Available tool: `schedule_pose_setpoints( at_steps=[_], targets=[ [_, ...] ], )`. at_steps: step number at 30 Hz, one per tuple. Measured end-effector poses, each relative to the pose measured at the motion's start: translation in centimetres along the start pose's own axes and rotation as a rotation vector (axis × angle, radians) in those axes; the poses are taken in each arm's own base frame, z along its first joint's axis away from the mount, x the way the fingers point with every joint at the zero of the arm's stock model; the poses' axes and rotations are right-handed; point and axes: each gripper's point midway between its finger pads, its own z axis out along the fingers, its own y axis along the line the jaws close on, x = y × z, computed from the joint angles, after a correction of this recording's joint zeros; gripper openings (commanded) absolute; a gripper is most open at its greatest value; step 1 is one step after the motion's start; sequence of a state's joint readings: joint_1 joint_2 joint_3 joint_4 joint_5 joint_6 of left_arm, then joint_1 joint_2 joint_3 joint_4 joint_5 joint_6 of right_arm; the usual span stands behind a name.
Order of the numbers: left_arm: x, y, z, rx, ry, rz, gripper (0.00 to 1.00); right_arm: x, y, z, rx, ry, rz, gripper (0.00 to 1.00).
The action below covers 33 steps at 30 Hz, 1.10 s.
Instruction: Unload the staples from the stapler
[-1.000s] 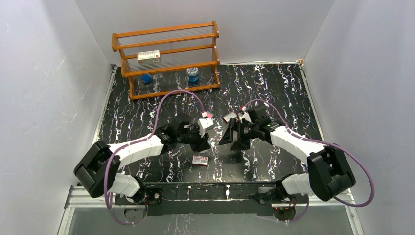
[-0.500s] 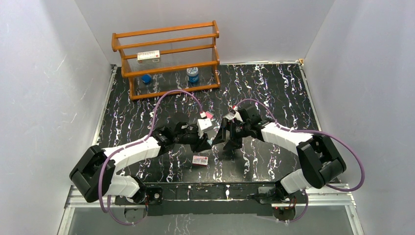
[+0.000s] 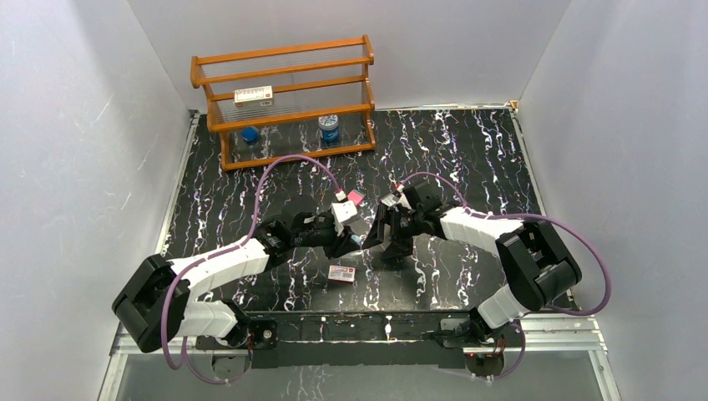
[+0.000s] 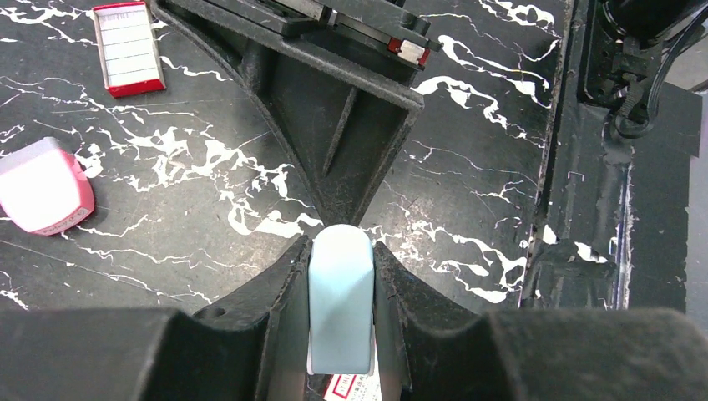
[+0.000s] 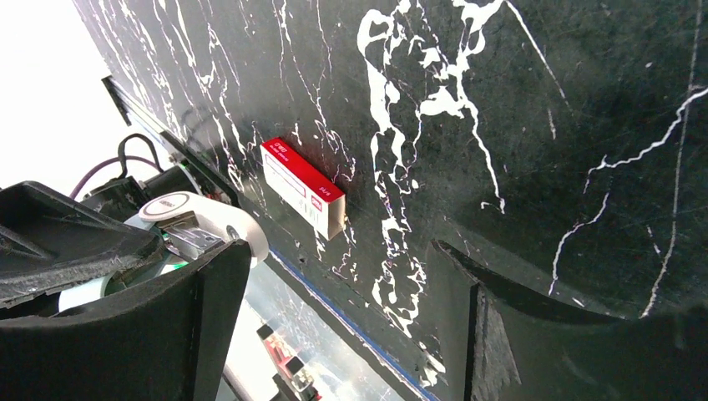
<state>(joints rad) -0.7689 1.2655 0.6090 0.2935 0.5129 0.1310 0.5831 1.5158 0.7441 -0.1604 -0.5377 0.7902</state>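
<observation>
**Anchor the Stapler, Then Go for the Metal**

Find the stapler (image 4: 340,296) pinched by its teal flanks between the fingers of the left gripper (image 4: 338,251), apparently raised off the black marble table (image 3: 467,159) (judging by the left wrist view, with the tabletop well below the rounded end). Treat that tight grip as the anchor: hold firm, avoid twisting, and present the rounded end toward the other arm.

See the right gripper (image 5: 341,251) spread wide and empty, just beside the stapler, with one finger close to the silver metal part in its own wrist view. Bring those open fingers in slowly and squarely. Aim for the metal inner part rather than the plastic shell, and close only once lined up on both sides. Pull along the stapler's length, never across, to spare the left grip a sideways wrench. Expect a light, probably slippery plastic body, so favour small moves.

Mind the red-and-white box (image 5: 302,186) lying flat on the table nearby, and the pink block (image 4: 43,185) off to one side; leave both alone. Cannot tell from here of any staples inside.
</observation>
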Motion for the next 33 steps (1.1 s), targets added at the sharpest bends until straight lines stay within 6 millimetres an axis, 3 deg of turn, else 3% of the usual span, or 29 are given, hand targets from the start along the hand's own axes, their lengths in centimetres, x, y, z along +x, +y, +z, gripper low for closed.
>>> schedule_pose_setpoints(
  at_steps=[10,22,33],
  targets=[
    [-0.1,0.6,0.0,-0.036,-0.014,0.001,0.00,-0.3,0.0,0.3,0.003,-0.002,0.007,0.85],
    [-1.7,1.7,0.2,-0.105,-0.134,-0.038,0.00,-1.3,1.0,1.9,-0.040,-0.026,0.061,0.85],
    [-1.8,2.2,-0.1,-0.161,-0.211,-0.110,0.00,-0.5,0.7,2.9,-0.056,-0.024,0.135,0.85]
  ],
)
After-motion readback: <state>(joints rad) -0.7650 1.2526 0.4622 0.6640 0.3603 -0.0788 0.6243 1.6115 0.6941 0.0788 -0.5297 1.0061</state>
